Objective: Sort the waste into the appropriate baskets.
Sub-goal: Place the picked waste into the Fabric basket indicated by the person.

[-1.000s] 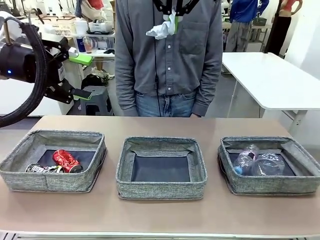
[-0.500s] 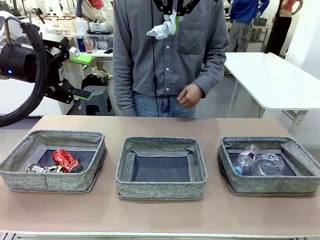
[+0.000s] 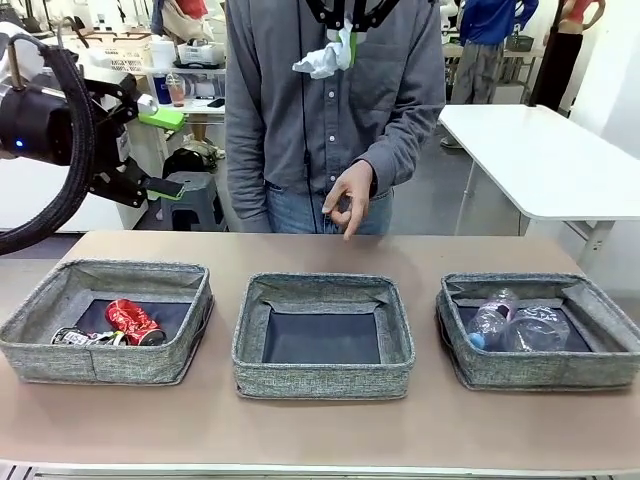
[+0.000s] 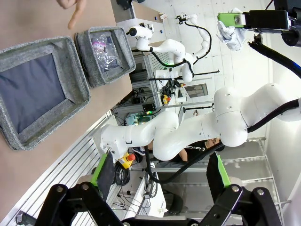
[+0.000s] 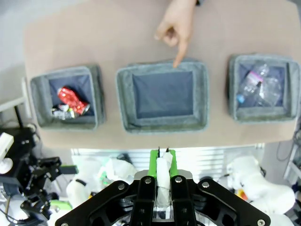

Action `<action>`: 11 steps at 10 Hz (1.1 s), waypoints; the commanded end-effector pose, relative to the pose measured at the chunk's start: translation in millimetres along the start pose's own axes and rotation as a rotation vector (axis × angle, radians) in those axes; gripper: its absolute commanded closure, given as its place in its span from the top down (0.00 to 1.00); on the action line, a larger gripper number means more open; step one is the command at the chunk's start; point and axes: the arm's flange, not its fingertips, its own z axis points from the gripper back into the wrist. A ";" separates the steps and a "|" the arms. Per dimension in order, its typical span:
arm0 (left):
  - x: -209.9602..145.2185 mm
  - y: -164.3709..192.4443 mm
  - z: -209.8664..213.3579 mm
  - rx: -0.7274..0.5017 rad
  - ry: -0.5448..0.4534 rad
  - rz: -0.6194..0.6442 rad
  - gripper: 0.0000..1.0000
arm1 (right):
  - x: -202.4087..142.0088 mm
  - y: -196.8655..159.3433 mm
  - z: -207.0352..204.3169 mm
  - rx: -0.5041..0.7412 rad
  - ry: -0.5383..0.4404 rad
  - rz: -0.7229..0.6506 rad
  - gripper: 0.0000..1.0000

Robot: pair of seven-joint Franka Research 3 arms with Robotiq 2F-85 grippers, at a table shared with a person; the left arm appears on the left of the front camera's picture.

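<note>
High over the table's middle, my right gripper (image 3: pixel 345 45) is shut on a crumpled white wrapper (image 3: pixel 320 62); the right wrist view looks straight down past the wrapper (image 5: pixel 163 175) at three grey baskets. A person's hand (image 5: pixel 178 28) points at the far rim of the middle basket (image 5: pixel 123 101), which has nothing in it. The left basket (image 3: pixel 100 365) holds a crushed red can (image 3: pixel 130 320) and a dark can (image 3: pixel 85 337). In the right basket (image 3: pixel 540 372) lie a clear bottle (image 3: pixel 490 320) and a crumpled piece of clear plastic (image 3: pixel 540 328). My left gripper (image 3: pixel 165 152) hangs open at the far left, above the table.
The person stands at the table's far side, behind the middle basket (image 3: pixel 320 382). Bare tabletop (image 3: pixel 320 435) runs in front of the baskets and between them. A white table (image 3: pixel 540 160) stands behind on the right.
The person's hand has come out from the side and now points down toward the middle basket. Both arms have stayed where they were.
</note>
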 end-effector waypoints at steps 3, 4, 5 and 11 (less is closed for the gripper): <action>-0.9 -0.1 -0.3 -0.014 0.001 -0.023 1.00 | -2.2 -2.2 1.3 0.012 0.009 0.000 0.07; -0.9 -0.1 -0.3 -0.014 0.001 -0.023 1.00 | -2.2 -2.2 1.3 0.012 0.009 0.000 0.07; -0.9 -0.1 -0.3 -0.014 0.001 -0.023 1.00 | -2.2 -2.2 1.3 0.012 0.009 0.000 0.07; -0.9 -0.1 -0.3 -0.014 0.001 -0.023 1.00 | 5.1 -14.0 -44.5 0.001 -0.018 0.071 0.07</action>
